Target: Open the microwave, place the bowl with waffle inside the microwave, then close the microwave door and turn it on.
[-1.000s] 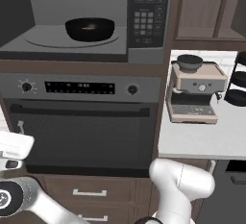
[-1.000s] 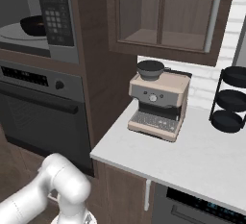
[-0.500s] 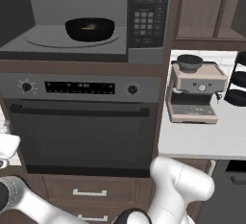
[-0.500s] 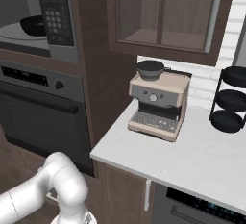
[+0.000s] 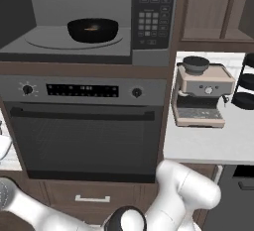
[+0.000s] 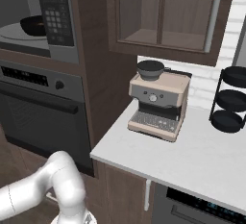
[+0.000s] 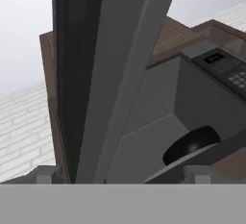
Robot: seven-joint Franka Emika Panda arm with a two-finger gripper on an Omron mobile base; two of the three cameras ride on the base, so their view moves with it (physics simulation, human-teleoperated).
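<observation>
I see the bowl (image 5: 93,29) sitting on the round turntable (image 5: 54,40) inside the open microwave (image 5: 79,19), with a sliver of the golden waffle (image 5: 90,28) showing in it. From the right base view the bowl (image 6: 32,25) sits in the cavity just left of the keypad panel (image 6: 55,11). In the hand view the microwave door (image 7: 103,74) stands swung open, seen edge-on and very close, running from the top of the picture down between the two finger tips; the bowl (image 7: 192,144) lies past it to the right, deep in the grey cavity. The hand (image 7: 120,176) has its tips spread wide on either side of the door's edge and apart from it, so I read it as released, grasping nothing. Below the microwave is the oven (image 5: 84,126) with its knobs and bar handle. To the right, on the white counter (image 6: 202,155), stands the beige coffee machine (image 6: 157,104), and a black tiered rack (image 6: 231,100) stands further right.
</observation>
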